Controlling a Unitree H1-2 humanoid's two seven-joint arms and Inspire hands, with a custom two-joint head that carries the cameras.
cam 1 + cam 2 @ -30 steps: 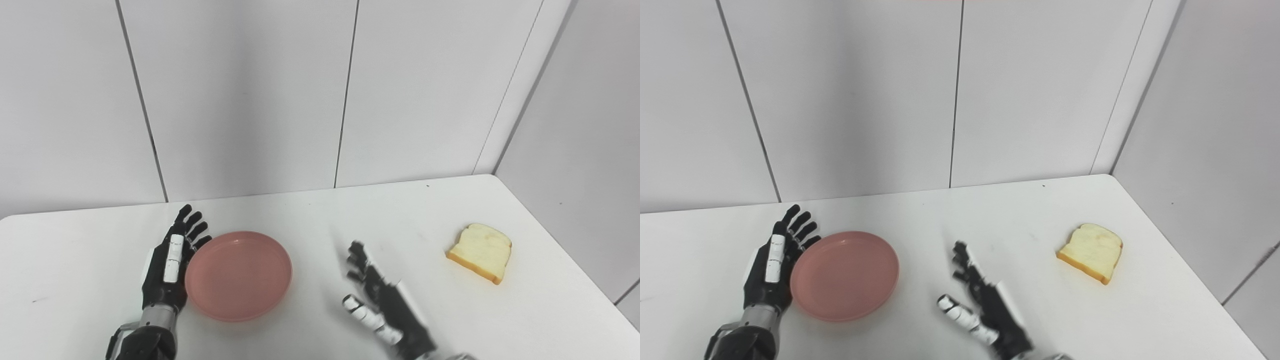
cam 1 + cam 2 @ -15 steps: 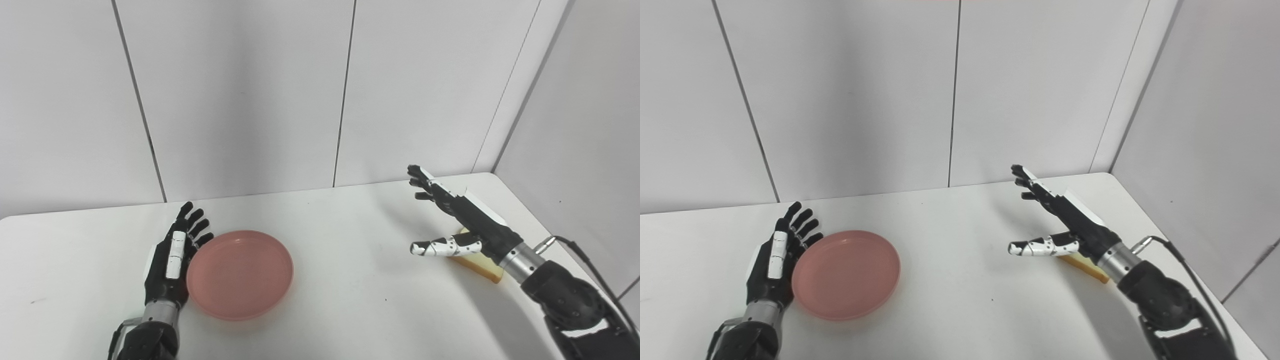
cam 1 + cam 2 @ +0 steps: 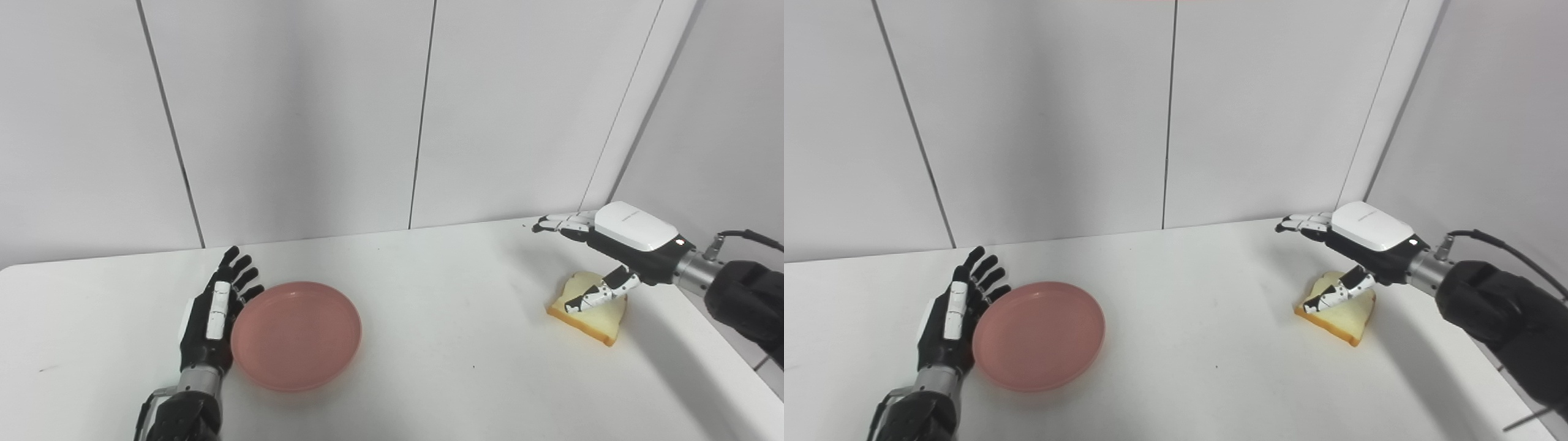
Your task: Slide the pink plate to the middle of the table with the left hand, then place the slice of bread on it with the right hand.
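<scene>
The pink plate (image 3: 296,334) lies flat on the white table (image 3: 429,367), left of the middle. My left hand (image 3: 212,316) stands on edge, fingers spread and open, with its palm against the plate's left rim. At the right, the slice of bread (image 3: 589,313) rests on the table. Above it hovers my right hand (image 3: 612,251), open, palm down, fingers stretched to the left. Its thumb hangs down in front of the bread; I cannot tell whether it touches the slice.
Grey wall panels (image 3: 306,122) close off the table at the back and along the right side. The table's right edge (image 3: 729,373) runs close to the bread. A cable (image 3: 744,234) trails from my right forearm.
My right hand swung from the near middle of the table up and right, then turned palm down over the bread. The plate crept slightly right with my left hand.
</scene>
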